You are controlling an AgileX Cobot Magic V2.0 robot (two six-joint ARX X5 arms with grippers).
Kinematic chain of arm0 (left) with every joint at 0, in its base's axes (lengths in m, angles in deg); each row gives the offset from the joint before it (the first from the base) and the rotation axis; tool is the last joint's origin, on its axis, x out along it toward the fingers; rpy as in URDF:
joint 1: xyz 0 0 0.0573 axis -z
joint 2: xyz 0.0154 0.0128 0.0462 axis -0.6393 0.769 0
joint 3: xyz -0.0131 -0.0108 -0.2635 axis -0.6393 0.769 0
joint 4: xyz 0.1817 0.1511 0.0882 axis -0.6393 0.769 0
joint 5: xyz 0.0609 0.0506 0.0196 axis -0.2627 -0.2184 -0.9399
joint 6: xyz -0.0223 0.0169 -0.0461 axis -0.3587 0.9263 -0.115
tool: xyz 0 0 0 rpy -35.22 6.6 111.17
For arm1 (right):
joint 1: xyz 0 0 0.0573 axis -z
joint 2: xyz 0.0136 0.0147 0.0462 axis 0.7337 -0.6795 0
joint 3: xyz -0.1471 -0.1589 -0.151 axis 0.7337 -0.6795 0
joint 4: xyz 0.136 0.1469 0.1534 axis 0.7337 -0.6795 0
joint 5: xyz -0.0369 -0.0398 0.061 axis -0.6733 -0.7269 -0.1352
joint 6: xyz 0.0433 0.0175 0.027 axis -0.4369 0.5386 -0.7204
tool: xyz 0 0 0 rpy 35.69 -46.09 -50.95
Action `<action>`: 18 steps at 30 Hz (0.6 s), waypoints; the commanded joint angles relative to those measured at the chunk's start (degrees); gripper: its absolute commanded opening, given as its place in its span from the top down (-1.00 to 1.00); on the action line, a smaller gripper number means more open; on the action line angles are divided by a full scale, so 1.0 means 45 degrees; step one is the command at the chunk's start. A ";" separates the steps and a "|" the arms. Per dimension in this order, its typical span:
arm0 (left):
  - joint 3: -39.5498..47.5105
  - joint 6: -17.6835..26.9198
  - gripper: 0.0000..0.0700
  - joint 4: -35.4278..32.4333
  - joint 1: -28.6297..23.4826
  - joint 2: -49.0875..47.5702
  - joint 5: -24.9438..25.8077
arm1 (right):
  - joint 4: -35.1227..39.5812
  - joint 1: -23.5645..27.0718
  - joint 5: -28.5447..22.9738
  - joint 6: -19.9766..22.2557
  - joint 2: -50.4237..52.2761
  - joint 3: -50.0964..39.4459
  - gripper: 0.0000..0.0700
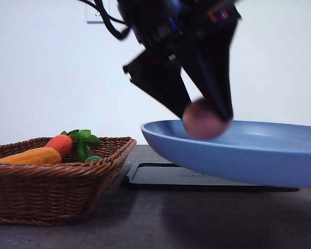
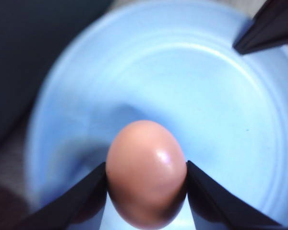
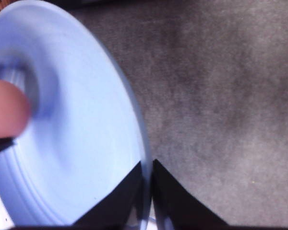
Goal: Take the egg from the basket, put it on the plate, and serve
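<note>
I am at the placing step: my left tool [image 1: 207,116] pinches the egg [image 1: 205,120] between its two dark fingers and holds it just above the bowl of the plate [image 1: 259,155], in the middle right of the front view. Whether the shell already touches the blue surface I cannot tell; it is blurred there. My right tool [image 3: 146,191] is pressed together on the plate's rim, low in the right wrist view, and carries the plate tilted above the black tray [image 1: 166,175] and the grey tabletop [image 1: 145,223]. The basket [image 1: 52,192] sits at lower left of the front view, with the carrot [image 1: 61,144] and the orange vegetable [image 1: 33,155] in it, well apart from the egg. In the left wrist view the egg [image 2: 146,177] stands with its long axis running up the frame, narrower end toward the top, fingers on its two flanks. As I judge it, the next move calls for lowering the egg until it rests on the plate, then spreading the left tool gently, with the plate brought level so the egg does not roll to the rim.
</note>
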 commanded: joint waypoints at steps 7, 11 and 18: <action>-0.0189 0.0066 -0.06 -0.0210 0.0325 0.0651 -0.0015 | 0.0064 -0.0083 0.0137 0.0155 -0.0087 0.0029 1.00; -0.0239 -0.0153 -0.08 -0.0176 0.0398 0.0496 -0.0008 | -0.0008 -0.0083 0.0137 0.0151 -0.0104 0.0029 1.00; -0.0359 -0.0333 -0.08 -0.0092 0.0310 -0.1005 -0.0010 | -0.0182 -0.0081 0.0361 0.0165 -0.0216 0.0031 1.00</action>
